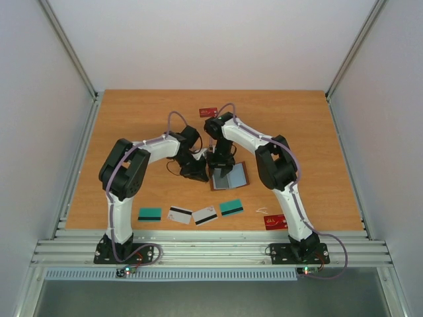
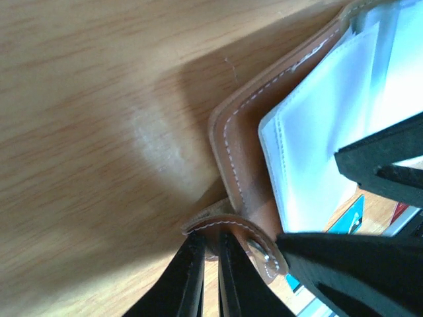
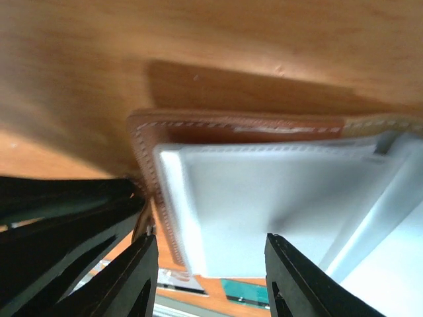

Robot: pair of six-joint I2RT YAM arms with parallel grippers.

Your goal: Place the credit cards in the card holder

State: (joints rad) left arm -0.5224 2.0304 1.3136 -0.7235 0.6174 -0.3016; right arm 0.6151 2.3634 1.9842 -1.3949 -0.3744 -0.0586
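the holder (image 1: 236,177) lies open on the desk (image 1: 132,125), about mid-desk between the two arms, its grey-blue lining up. it is close to square and turned a little off the desk's edges, and its longer side runs roughly left to right. its snap tab (image 2: 221,231) sticks out at the left side

the left fingers (image 2: 190,281) are clenched on that tab, pinching the leather strap just by the snap. the stitched brown edge of the holder curves away right beside them. the right fingers (image 3: 129,284) stand released, well apart. they hang over the near edge of the lining pocket (image 3: 264,198), one at its corner and one further along. the two sets of fingers are close together at the holder's left corner

a row of four cards sits near the front edge of the desk: teal (image 1: 150,214), white with a black stripe (image 1: 180,215), another white (image 1: 205,216) and teal (image 1: 231,207). each has its long axis roughly left to right, slightly tilted. the right teal one is nearest the holder. a red card (image 1: 275,222) lies at the front edge beside the right arm, and a second red card (image 1: 208,111) lies toward the far side, well apart from the rest

bare wood stretches left and right of the holder out to the side walls, and a metal rail (image 1: 211,249) runs along the front
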